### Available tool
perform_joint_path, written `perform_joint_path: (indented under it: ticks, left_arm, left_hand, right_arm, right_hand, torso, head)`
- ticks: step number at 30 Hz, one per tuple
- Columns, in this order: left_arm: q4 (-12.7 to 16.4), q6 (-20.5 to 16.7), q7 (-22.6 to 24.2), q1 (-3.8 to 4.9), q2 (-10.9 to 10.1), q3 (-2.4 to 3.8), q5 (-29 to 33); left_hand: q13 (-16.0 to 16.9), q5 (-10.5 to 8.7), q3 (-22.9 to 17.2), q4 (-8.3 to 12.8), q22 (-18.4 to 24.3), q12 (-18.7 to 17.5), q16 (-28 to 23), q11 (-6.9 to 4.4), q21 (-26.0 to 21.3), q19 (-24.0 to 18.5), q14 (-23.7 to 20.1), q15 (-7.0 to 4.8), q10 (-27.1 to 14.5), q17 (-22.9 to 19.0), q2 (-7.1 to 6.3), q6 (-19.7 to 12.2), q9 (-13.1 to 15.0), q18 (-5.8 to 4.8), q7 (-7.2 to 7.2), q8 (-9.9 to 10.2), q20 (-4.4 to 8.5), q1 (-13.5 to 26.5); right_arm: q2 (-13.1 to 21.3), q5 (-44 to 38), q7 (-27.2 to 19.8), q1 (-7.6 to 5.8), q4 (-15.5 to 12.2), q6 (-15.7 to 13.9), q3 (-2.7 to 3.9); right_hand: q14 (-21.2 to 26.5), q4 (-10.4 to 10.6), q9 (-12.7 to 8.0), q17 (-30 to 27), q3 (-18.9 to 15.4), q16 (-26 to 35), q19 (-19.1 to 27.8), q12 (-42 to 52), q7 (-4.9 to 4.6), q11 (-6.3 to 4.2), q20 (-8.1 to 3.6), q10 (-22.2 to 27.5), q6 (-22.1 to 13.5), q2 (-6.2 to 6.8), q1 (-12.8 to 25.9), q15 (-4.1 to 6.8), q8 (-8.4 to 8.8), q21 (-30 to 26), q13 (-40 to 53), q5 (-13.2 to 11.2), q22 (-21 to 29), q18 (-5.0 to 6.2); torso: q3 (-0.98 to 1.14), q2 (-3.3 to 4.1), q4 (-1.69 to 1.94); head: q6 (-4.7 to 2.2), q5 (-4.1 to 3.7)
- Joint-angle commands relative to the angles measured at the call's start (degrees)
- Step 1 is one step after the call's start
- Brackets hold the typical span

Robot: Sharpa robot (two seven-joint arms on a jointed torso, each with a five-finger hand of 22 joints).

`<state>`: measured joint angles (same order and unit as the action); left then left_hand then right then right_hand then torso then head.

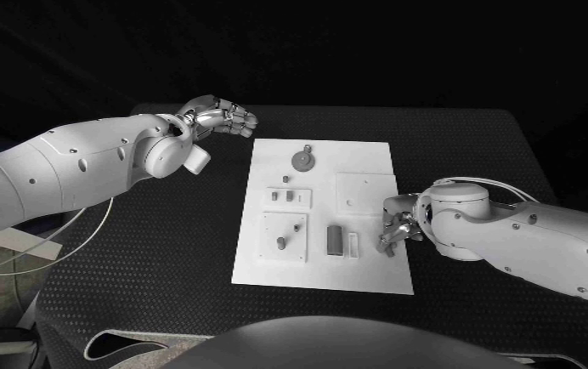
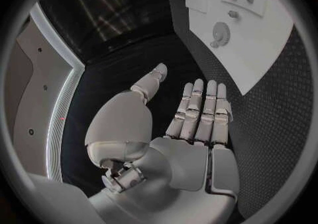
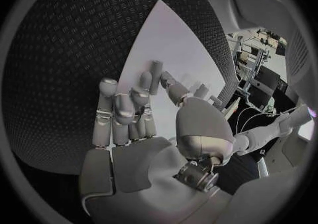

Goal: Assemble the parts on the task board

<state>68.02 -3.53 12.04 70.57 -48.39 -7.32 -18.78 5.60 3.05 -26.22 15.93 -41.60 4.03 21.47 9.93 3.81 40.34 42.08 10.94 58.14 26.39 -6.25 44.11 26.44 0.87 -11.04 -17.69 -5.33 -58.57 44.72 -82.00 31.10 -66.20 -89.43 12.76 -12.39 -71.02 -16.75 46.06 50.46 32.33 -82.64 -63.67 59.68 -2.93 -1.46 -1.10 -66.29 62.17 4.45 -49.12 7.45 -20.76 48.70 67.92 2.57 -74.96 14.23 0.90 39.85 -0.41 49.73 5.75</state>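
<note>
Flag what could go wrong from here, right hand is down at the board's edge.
1. The right hand sits low over the near right edge of the task board, beside the long grey part. A sweep inward could knock that part or shift the board.
2. Whether its fingers hold anything is hard to tell, so a grasp may already have failed.
3. The left hand waits open off the far left corner, so the board looks unbraced.

bare table (image 1: 147,250) beside task board (image 1: 368,161) — right hand (image 1: 398,226) overhangs board's near right edge
</note>
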Motion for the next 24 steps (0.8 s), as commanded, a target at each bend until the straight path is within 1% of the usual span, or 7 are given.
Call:
perform_joint_path:
  ticks: [1, 9, 12, 16, 18, 20, 24]
  left_arm:
    - [0.17, 0.74, 0.28, 0.05, 0.02, 0.03, -0.21]
    - [0.2, 0.68, 0.3, 0.05, 0.01, 0.03, -0.24]
    - [0.19, 0.68, 0.32, 0.05, 0.03, 0.03, -0.24]
    - [0.15, 0.73, 0.29, 0.05, 0.05, 0.03, -0.24]
    - [0.15, 0.74, 0.28, 0.05, 0.05, 0.03, -0.24]
    - [0.14, 0.69, 0.29, 0.05, 0.04, 0.03, -0.24]
    - [0.08, 0.68, 0.27, 0.05, 0.09, 0.03, -0.25]
  left_hand:
    - [-0.06, -0.21, 0.1, -0.4, 0.06, 0.33, -0.34, -0.12, 0.19, -0.03, 0.09, 0.28, -0.01, 0.05, -0.38, 0.03, 0.0, -0.02, -0.07, -0.24, -0.17, 0.11]
    - [-0.08, -0.21, 0.11, -0.41, 0.07, 0.33, -0.35, -0.12, 0.19, -0.03, 0.1, 0.29, -0.01, 0.06, -0.39, 0.03, -0.01, -0.02, -0.07, -0.24, -0.17, 0.13]
    - [-0.09, -0.21, 0.11, -0.42, 0.07, 0.33, -0.35, -0.12, 0.19, -0.03, 0.1, 0.29, -0.01, 0.07, -0.39, 0.02, -0.01, -0.02, -0.07, -0.24, -0.17, 0.14]
    - [-0.1, -0.21, 0.1, -0.42, 0.08, 0.33, -0.36, -0.13, 0.19, -0.03, 0.11, 0.29, -0.01, 0.07, -0.38, 0.02, -0.01, -0.01, -0.06, -0.23, -0.17, 0.14]
    - [-0.1, -0.21, 0.11, -0.42, 0.08, 0.33, -0.36, -0.13, 0.19, -0.03, 0.11, 0.3, -0.01, 0.08, -0.38, 0.02, -0.01, -0.01, -0.06, -0.23, -0.17, 0.14]
    - [-0.11, -0.21, 0.11, -0.42, 0.08, 0.33, -0.36, -0.13, 0.19, -0.03, 0.11, 0.3, -0.02, 0.08, -0.38, 0.02, -0.01, -0.01, -0.06, -0.23, -0.17, 0.14]
    - [-0.12, -0.21, 0.1, -0.43, 0.08, 0.33, -0.36, -0.13, 0.2, -0.03, 0.11, 0.3, -0.01, 0.08, -0.37, 0.01, -0.01, -0.01, -0.06, -0.23, -0.17, 0.15]
  right_arm:
    - [-0.18, -3.83, 1.78, 2.12, 1.09, 4.25, -1.61]
    - [-0.26, -5.93, 1.54, 2.2, 0.89, 3.58, -1.63]
    - [-0.23, -5.14, 1.07, 2.2, 0.78, 3.15, -1.63]
    - [-0.06, -0.67, 0.29, 2.2, 0.65, 2.68, -1.61]
    - [0.05, 2.12, -0.22, 2.19, 0.55, 2.12, -1.6]
    - [0.23, 4.85, -0.59, 2.19, 0.47, 1.42, -1.58]
    - [0.95, 11.24, -1.56, 2.06, 0.37, -2.67, -1.54]
  right_hand:
    - [0.14, 0.06, -0.11, -0.09, -0.51, -0.04, 0.35, 0.14, -1.95, 0.02, 0.21, 0.19, -2.44, -0.09, -0.48, -0.01, 9.2, 0.22, -0.06, 0.22, -0.92, 0.77]
    - [0.17, 0.13, -0.16, -0.12, -0.86, -0.01, 0.36, 0.11, -2.01, 0.07, 0.32, 0.23, -2.55, -0.19, -0.26, -0.05, 9.33, 0.17, -0.12, 0.22, -0.87, 0.77]
    - [0.16, 0.11, -0.22, -0.13, -0.89, 0.0, 0.34, 0.09, -2.03, 0.09, 0.35, 0.24, -2.62, -0.79, -0.37, -0.08, 9.44, 0.14, -0.16, 0.23, -0.83, 0.77]
    - [0.11, -0.13, -0.56, -0.14, 0.98, -0.04, 0.44, 0.09, -2.0, 0.06, 0.13, 0.16, -2.84, -5.47, -3.24, -0.05, 9.83, 0.07, -0.28, 0.25, -0.83, 0.77]
    - [0.09, -0.01, -0.79, -0.16, 2.55, -0.02, 0.51, 0.08, -2.02, 0.08, 0.25, 0.09, -2.68, -7.16, -4.19, -0.08, 9.95, 0.03, -0.37, 0.25, -0.83, 0.76]
    - [0.06, -0.01, -0.94, -0.17, 3.12, -0.05, 0.52, 0.1, -2.06, 0.12, 0.4, 0.03, -2.58, -7.79, -4.12, -0.13, 10.02, 0.08, -0.41, 0.24, -0.88, 0.77]
    - [-0.08, -0.08, -1.13, -0.15, 3.86, -0.16, 0.45, 0.19, -2.07, 0.13, 0.51, -0.11, -2.34, -8.55, -3.98, -0.16, 10.07, 0.23, -0.44, 0.24, -0.96, 0.77]
  torso:
    - [0.02, 0.01, 0.0]
    - [0.0, 0.0, -0.01]
    - [0.0, -0.01, 0.0]
    - [0.02, 0.01, 0.0]
    - [0.02, 0.01, 0.0]
    - [0.03, 0.0, 0.0]
    - [0.03, 0.01, 0.0]
  head:
    - [0.03, 0.02]
    - [0.06, 0.05]
    - [0.08, 0.04]
    - [0.12, 0.04]
    - [0.12, 0.04]
    - [0.14, 0.05]
    - [0.14, 0.08]
